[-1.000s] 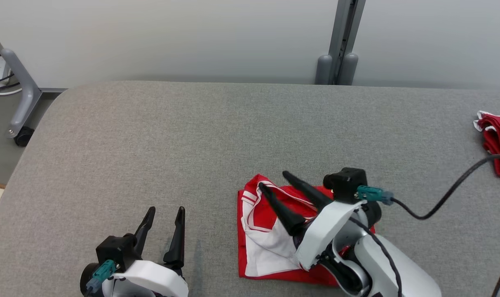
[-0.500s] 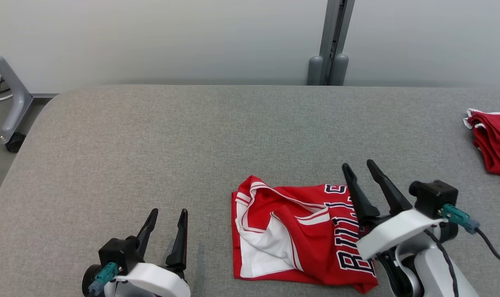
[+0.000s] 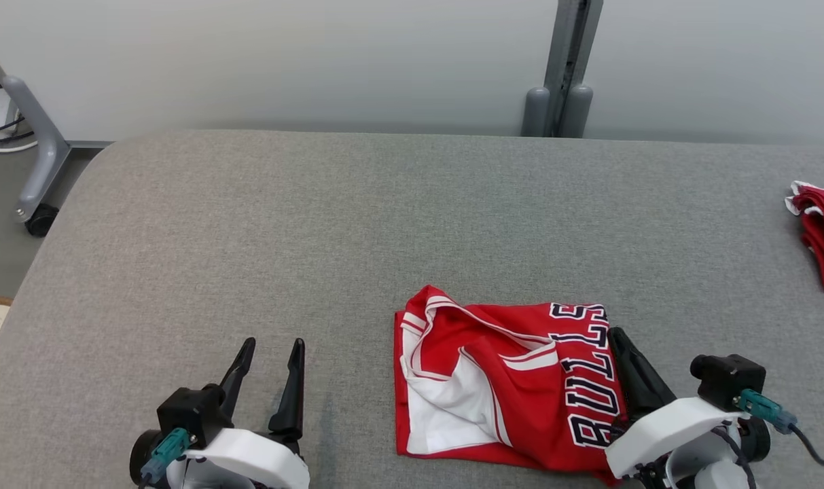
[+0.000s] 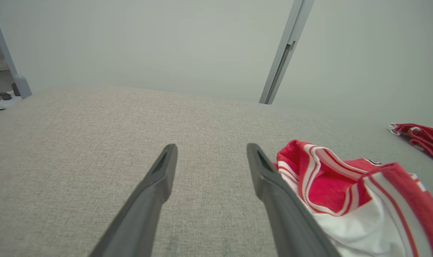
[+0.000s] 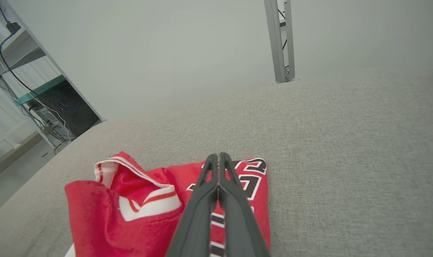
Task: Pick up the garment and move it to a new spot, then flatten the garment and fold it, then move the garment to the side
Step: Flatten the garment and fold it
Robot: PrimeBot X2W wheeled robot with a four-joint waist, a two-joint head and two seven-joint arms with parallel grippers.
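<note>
A red jersey, the garment point(image 3: 513, 380), lies folded on the grey table near the front edge, with white lining showing on its left and dark lettering on its right. My right gripper point(image 3: 619, 336) is shut, its fingers pressed together at the garment's right edge beside the lettering. In the right wrist view the closed fingers point(image 5: 218, 156) lie over the lettered part of the garment point(image 5: 148, 200), and no cloth shows between them. My left gripper point(image 3: 272, 346) stands open at the lower left, empty, a short way left of the garment point(image 4: 345, 185). Its fingertips point(image 4: 211, 150) hover over bare table.
A second red cloth point(image 3: 822, 238) lies at the table's right edge. The grey padded table point(image 3: 316, 224) stretches wide behind and to the left. A grey post point(image 3: 561, 68) stands behind the far edge, and a wheeled frame leg point(image 3: 34, 156) is off the left corner.
My right gripper has moved from over the garment's middle to its right edge, drawn back toward me, and shut. The left gripper has stayed put. The head view swayed a little.
</note>
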